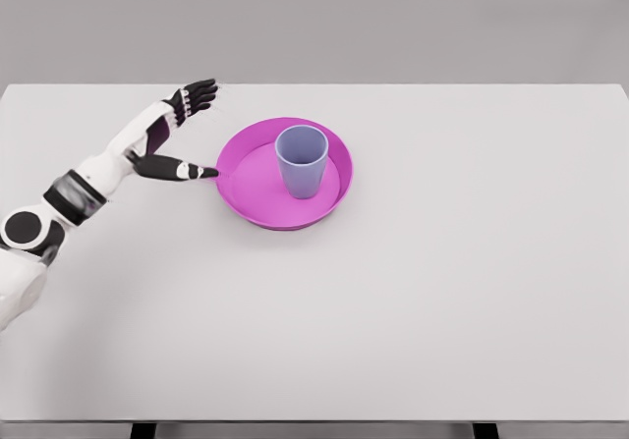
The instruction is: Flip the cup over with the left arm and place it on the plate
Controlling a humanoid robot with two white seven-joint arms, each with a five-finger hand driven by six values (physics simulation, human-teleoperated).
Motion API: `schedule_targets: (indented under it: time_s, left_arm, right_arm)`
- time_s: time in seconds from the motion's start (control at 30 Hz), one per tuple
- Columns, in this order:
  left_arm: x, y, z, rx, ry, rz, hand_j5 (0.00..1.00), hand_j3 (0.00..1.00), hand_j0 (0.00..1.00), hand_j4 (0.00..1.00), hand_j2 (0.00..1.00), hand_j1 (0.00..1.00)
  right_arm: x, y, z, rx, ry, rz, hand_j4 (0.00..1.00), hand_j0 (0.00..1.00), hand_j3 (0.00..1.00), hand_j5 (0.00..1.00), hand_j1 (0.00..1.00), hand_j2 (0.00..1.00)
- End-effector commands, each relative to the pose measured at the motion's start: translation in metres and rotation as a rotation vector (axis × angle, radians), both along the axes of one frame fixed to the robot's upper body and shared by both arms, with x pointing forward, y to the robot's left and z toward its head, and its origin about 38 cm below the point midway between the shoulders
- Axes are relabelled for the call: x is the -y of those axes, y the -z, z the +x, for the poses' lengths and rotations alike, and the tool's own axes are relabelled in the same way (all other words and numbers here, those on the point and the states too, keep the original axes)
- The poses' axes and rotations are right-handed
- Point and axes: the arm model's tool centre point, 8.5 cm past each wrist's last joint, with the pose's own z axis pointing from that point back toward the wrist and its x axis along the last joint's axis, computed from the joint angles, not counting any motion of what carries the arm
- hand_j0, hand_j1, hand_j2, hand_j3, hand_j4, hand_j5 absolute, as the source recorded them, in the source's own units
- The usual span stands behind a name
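A blue-grey cup [301,160] stands upright, mouth up, inside the magenta plate [251,203] near the middle of the white table. My left hand [192,130] is just left of the plate, open, with its fingers [197,94] spread toward the back and the thumb [192,171] reaching to the plate's left rim. It holds nothing and is apart from the cup. The left arm comes in from the lower left edge. No right arm shows.
The white table [442,292] spreads wide around the plate, with its front edge low in the view and a grey wall behind.
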Motion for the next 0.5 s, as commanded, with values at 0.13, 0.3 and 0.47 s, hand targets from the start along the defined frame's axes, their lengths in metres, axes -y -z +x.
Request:
schedule_targets:
  time_s: [0.13,0.3,0.47]
  left_arm:
    - [-0.064,-0.026,-0.014,0.08,-0.023,0.166,1.0,1.0,1.0,1.0,1.0,1.0]
    - [-0.076,-0.024,-0.02,0.084,-0.004,0.301,1.0,1.0,1.0,1.0,1.0,1.0]
    - [-0.11,-0.022,-0.034,0.052,-0.032,0.41,1.0,1.0,1.0,1.0,1.0,1.0]
  right_arm:
    - [0.0,0.0,0.0,0.001,0.0,0.0,1.0,1.0,1.0,1.0,1.0,1.0]
    - [0.0,0.0,0.0,-0.001,0.0,0.0,1.0,1.0,1.0,1.0,1.0,1.0]
    - [0.0,0.0,0.0,0.001,0.0,0.0,1.0,1.0,1.0,1.0,1.0,1.0]
